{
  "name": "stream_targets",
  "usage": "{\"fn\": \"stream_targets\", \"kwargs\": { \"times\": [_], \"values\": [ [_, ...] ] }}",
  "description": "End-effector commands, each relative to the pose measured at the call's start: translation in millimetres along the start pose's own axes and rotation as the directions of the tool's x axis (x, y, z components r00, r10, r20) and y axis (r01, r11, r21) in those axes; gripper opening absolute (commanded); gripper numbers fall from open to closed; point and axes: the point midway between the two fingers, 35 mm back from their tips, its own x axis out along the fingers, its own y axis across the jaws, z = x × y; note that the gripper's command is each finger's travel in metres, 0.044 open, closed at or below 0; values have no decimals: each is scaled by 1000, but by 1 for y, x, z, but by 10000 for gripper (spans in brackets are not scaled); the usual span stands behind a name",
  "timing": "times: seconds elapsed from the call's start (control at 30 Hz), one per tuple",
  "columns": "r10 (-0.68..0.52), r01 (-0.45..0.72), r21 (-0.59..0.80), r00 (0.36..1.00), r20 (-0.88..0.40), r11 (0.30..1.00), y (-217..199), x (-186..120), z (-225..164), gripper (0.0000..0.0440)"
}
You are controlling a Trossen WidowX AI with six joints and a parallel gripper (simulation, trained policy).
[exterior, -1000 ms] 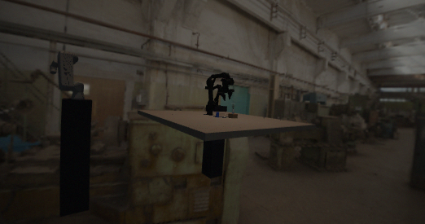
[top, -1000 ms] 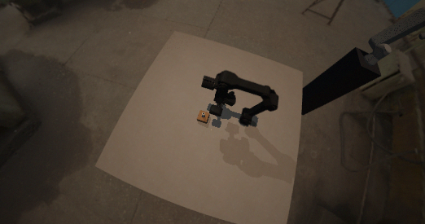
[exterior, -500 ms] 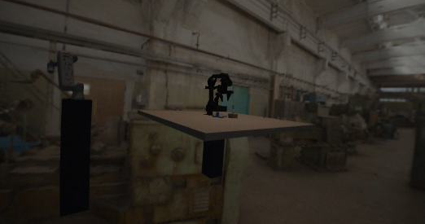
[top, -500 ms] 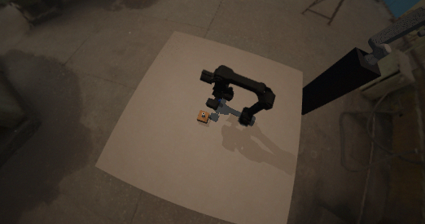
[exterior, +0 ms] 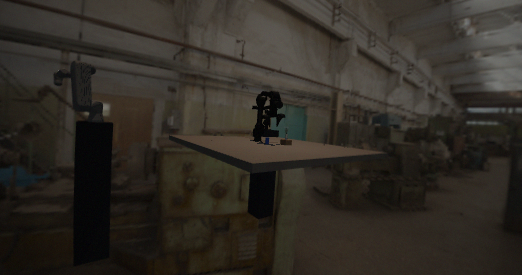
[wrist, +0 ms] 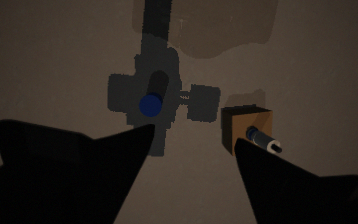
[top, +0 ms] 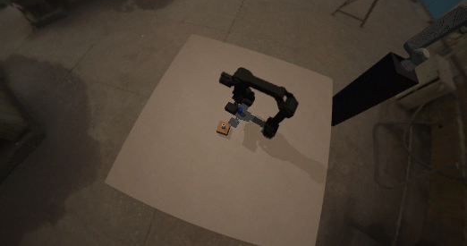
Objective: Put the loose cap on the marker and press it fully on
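Cap (top: 240, 110) (exterior: 267, 141) (wrist: 150, 105): blue, round, smooth, uncovered by pincer (wrist: 195, 136)
Marker (exterior: 286, 131) (wrist: 264, 139): grey cylinder, upright in orange square block (top: 223, 128) (exterior: 286, 142) (wrist: 250, 125)
Pincer: released, black tapered fingers

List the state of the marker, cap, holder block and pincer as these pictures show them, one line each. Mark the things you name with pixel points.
Marker (wrist: 266, 140): upright in the holder block, uncapped, its tip bare.
Cap (top: 240, 110) (exterior: 267, 141) (wrist: 150, 105): blue, standing on the table, off the marker.
Holder block (top: 223, 128) (exterior: 286, 142) (wrist: 252, 121): on the table, with the marker in it.
Pincer (wrist: 195, 136): open, nothing between its fingers, raised above the table.
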Motion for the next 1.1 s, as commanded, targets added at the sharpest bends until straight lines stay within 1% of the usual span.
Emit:
{"fn": "stream_targets", "kwargs": {
  "times": [0.0, 0.57, 1.07],
  "values": [
    [15, -16, 15, 1000, 13, 1000, 8, 4, -4, 312],
    [60, -71, 93, 991, 119, 993, 40, 37, -8, 302],
    [68, -88, 113, 983, 173, 990, 53, 77, -6, 281]
  ]
}}
